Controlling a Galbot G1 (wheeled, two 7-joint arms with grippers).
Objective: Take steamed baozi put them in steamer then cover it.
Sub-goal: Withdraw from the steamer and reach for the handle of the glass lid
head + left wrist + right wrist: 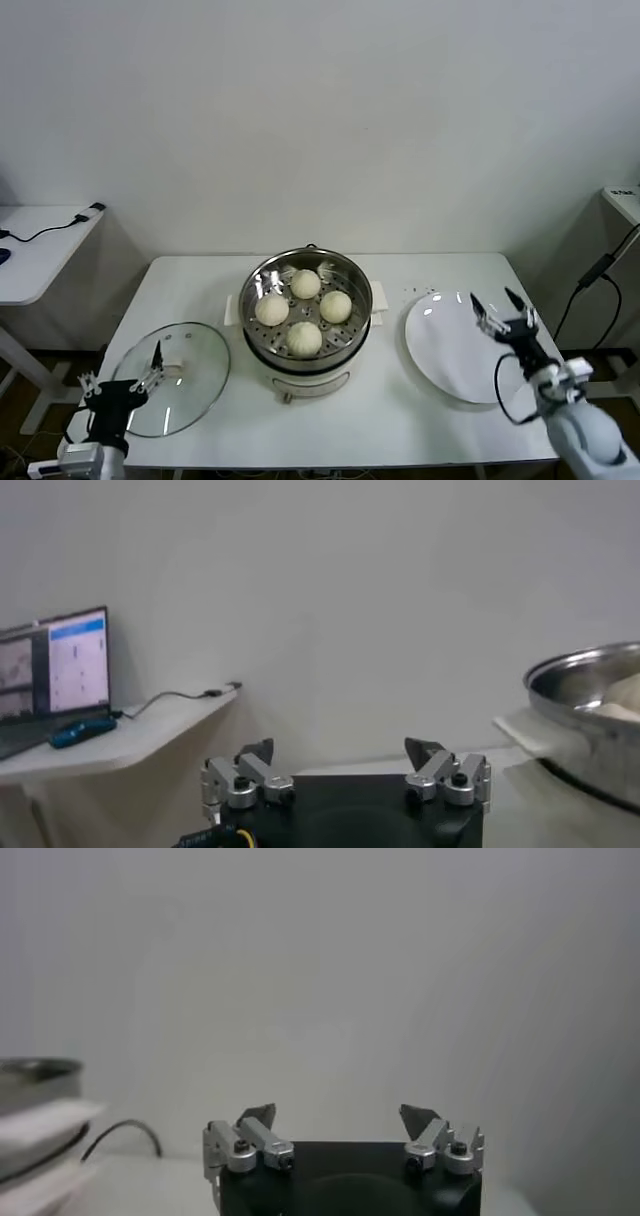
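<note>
**Left hand sits nearest the lid**

Left hand [120,380] hovers at the near left corner of the desk [200,280], fingers spread apart and holding nothing, right at the near edge of the glass lid [172,377]. All four buns [304,309] already sit in the steamer [305,300], which stands uncovered at the middle of the desk. So the lid looks like the step left. It lies flat, just left of the steamer, and would have to travel toward the robot's right to cover it. Right hand [503,307] hangs open and empty over the white plate [450,350] on the far side of the steamer, well apart from the lid, so the left arm is better placed.
</note>
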